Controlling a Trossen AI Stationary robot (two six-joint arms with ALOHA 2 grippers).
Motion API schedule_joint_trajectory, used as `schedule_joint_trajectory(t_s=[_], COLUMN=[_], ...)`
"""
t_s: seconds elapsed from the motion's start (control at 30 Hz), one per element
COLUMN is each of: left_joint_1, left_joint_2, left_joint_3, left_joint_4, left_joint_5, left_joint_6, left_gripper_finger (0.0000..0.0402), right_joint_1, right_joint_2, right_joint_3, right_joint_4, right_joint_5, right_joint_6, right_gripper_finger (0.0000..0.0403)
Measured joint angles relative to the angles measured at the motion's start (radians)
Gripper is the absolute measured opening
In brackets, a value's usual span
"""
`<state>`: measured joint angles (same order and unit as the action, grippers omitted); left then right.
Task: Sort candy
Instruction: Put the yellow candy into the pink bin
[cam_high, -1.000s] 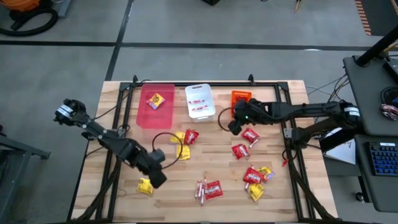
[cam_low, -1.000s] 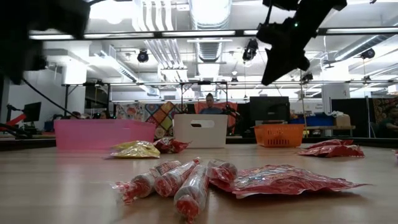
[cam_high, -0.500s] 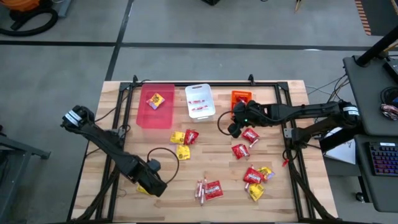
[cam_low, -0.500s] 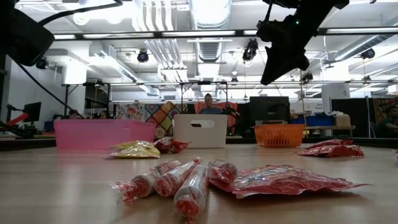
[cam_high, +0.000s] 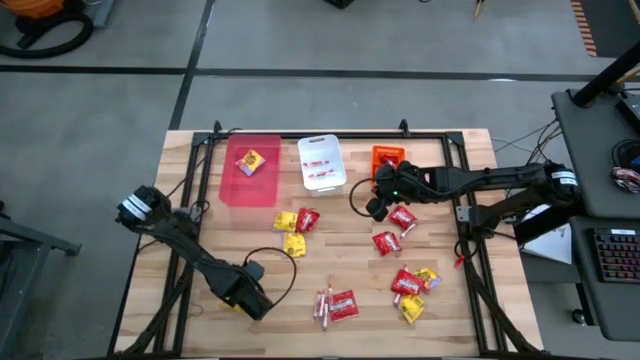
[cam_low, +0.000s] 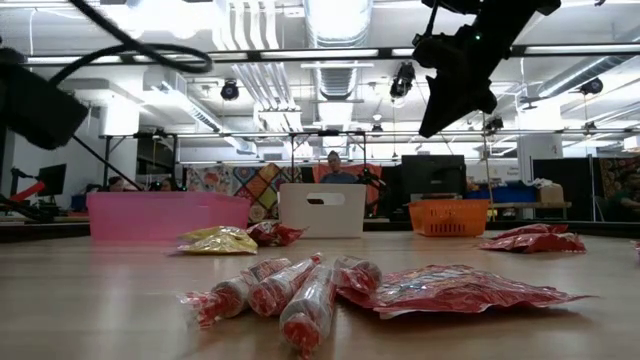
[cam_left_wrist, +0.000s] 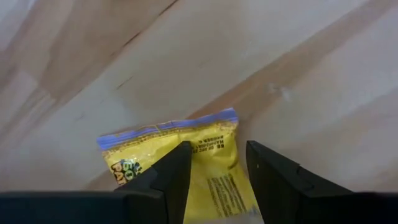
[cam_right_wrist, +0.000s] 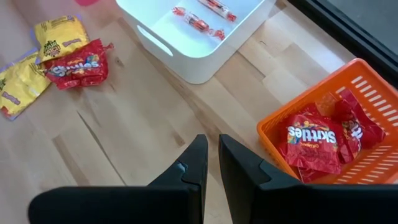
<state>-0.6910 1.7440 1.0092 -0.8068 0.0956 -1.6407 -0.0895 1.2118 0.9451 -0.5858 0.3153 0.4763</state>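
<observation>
Left claw (cam_left_wrist: 214, 171) open, its fingers astride a yellow packet (cam_left_wrist: 180, 158) at the bench's (cam_high: 440, 320) 7 o'clock. Right claw (cam_right_wrist: 211, 165) closed, empty, near the orange bin (cam_right_wrist: 339, 134) at 1 o'clock.

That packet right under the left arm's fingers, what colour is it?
The packet is yellow with a blue strip along one edge. The left wrist view shows it best.

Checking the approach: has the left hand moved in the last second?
Yes. In the high view the left hand has gone toward the table's near edge, further from the pink bin, and now sits over the yellow packet.
</observation>
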Motion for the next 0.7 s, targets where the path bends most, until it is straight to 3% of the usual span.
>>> schedule_joint_trajectory(t_s=[0.2,0.4,0.47,0.7], left_joint_1=[0.000,-0.002,-0.003,-0.001], left_joint_2=[0.040,0.015,-0.010,-0.168], left_joint_3=[0.018,0.011,0.011,0.011], left_joint_4=[0.003,0.000,-0.004,-0.014], left_joint_5=[0.001,-0.019,-0.056,-0.242], left_joint_6=[0.026,0.051,0.067,0.192], left_gripper_finger=[0.0116,0.0031,0.0009,0.0001], right_joint_1=[0.000,0.000,0.000,0.003], right_joint_2=[0.000,0.000,0.000,0.000], right_joint_3=[0.000,0.000,0.000,-0.001], right_joint_4=[0.001,0.001,0.001,0.000], right_joint_5=[0.000,0.000,0.000,0.000], right_joint_6=[-0.005,-0.010,-0.017,-0.027], right_gripper_finger=[0.0034,0.0034,0.0034,0.0034])
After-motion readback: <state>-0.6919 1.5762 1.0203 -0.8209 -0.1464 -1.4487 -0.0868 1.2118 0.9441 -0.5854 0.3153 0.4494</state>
